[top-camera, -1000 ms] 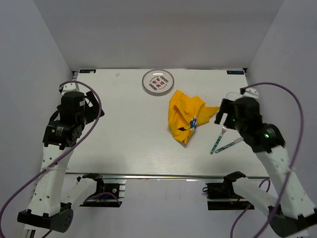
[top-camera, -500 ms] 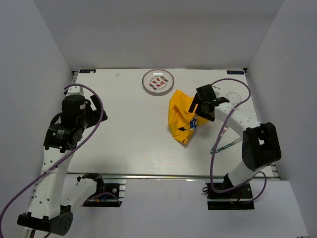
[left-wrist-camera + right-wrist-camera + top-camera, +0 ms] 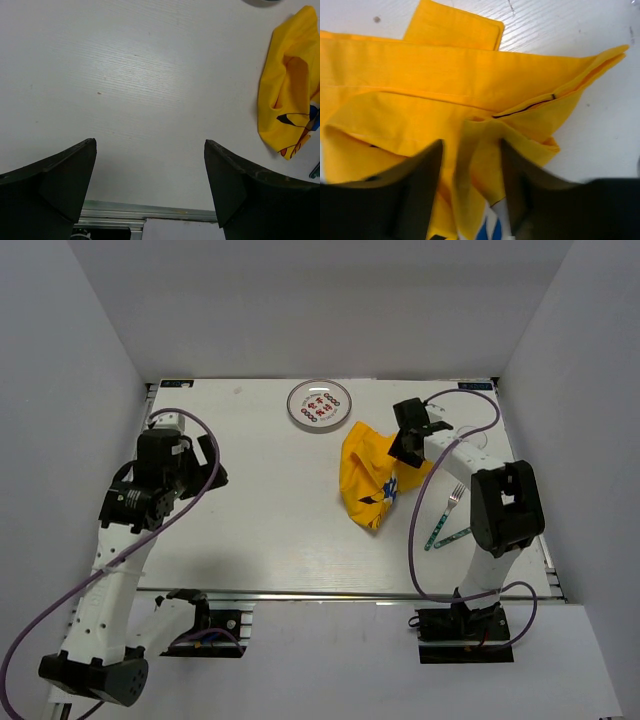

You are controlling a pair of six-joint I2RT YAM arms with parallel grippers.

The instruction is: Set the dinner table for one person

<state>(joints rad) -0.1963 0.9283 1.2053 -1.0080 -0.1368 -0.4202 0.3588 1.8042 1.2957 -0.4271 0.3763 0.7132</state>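
Note:
On the white dinner table (image 3: 260, 530) a crumpled yellow cloth placemat (image 3: 368, 475) lies right of centre. My right gripper (image 3: 401, 452) is down on its upper right corner. In the right wrist view the gripper (image 3: 470, 150) is blurred, its jaws half closed on either side of a raised loose fold of the placemat (image 3: 420, 75), which is not squeezed flat. A small patterned plate (image 3: 319, 405) sits at the back. A fork (image 3: 446, 512) and a teal-handled utensil (image 3: 455, 536) lie to the right. My left gripper (image 3: 212, 470) hovers open over bare table (image 3: 150, 75), holding nothing.
The metal rail (image 3: 125, 212) of the table's front edge shows just under my left gripper (image 3: 150, 155). The placemat (image 3: 287, 95) lies off to its right. Grey walls enclose the table on three sides. Purple cables loop beside both arms.
My right arm has swung from beside the fork over to the placemat's upper right corner and come down on it. My left arm has shifted slightly toward the table's centre.

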